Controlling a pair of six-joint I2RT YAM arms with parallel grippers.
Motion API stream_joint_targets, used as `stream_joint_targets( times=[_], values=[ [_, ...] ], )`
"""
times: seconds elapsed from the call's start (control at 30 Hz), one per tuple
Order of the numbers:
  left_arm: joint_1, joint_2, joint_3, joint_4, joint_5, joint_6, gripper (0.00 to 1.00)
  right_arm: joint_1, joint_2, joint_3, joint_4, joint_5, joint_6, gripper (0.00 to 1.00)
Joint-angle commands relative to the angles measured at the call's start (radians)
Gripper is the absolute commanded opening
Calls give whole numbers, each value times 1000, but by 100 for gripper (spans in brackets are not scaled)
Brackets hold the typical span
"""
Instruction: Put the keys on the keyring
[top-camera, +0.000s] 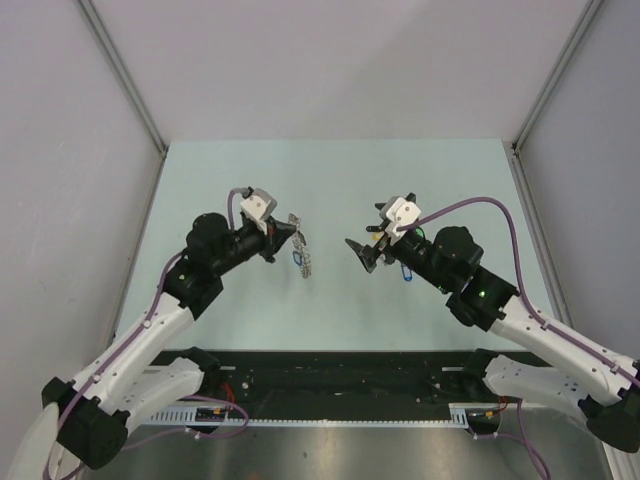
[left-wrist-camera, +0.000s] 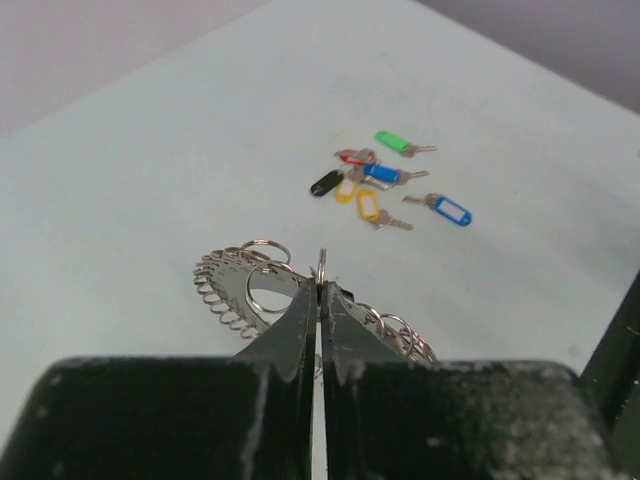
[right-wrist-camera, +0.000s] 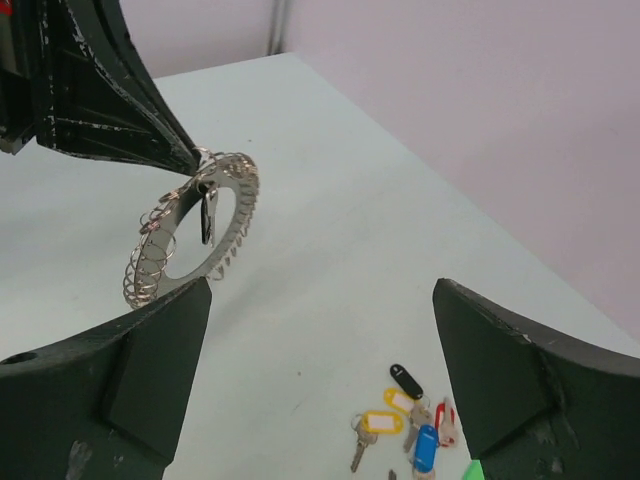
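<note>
My left gripper (left-wrist-camera: 320, 290) is shut on the rim of the keyring (left-wrist-camera: 232, 288), a flat grey ring edged with small wire loops, and holds it tilted above the table. From the right wrist view the keyring (right-wrist-camera: 232, 215) hangs from the left fingers (right-wrist-camera: 120, 110) with a dark key (right-wrist-camera: 207, 218) dangling in its hole. The loose keys (left-wrist-camera: 375, 180) lie in a cluster on the table: green, blue, yellow, black and red tags. My right gripper (right-wrist-camera: 320, 370) stands open and empty above the keys (right-wrist-camera: 412, 418). From above, the left gripper (top-camera: 285, 235) and right gripper (top-camera: 362, 255) face each other.
The pale green table (top-camera: 330, 190) is fenced by grey walls at the back and both sides. One blue-tagged key (left-wrist-camera: 447, 209) lies slightly apart from the cluster. A black rail (top-camera: 340, 375) with cables runs along the near edge between the arm bases.
</note>
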Motion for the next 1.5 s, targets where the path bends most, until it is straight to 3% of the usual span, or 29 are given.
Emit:
stream_joint_targets(
  times=[0.0, 0.17, 0.47, 0.57, 0.6, 0.67, 0.77, 0.8, 1.1, 1.23, 1.47],
  values=[
    [69, 45, 31, -57, -89, -68, 3, -4, -40, 8, -65, 152, 85, 99],
    [120, 211, 126, -165, -104, -68, 9, -3, -66, 8, -148, 272, 159, 99],
    [169, 537, 354, -185, -106, -74, 19, -29, -141, 6, -306, 462, 334, 100],
    [171, 564, 425, -174, -118, -76, 39, -52, -173, 3, -371, 461, 372, 100],
    [172, 562, 448, -171, -133, -76, 53, -67, -182, 3, -382, 473, 383, 100],
    [174, 548, 469, -168, -159, -76, 64, -88, -205, 2, -416, 485, 411, 100],
    [189, 499, 480, -171, -195, -76, 82, -128, -231, 2, -456, 534, 443, 100],
    [194, 457, 465, -168, -202, -77, 100, -153, -245, 2, -464, 550, 448, 99],
    [229, 156, 316, -198, -325, -96, 100, -246, -327, 2, -545, 588, 457, 100],
    [231, -48, 204, -196, -388, -99, 100, -260, -374, 3, -567, 629, 439, 100],
    [229, -541, -33, -182, -463, -47, 100, -263, -454, 2, -600, 700, 408, 100]
  ],
)
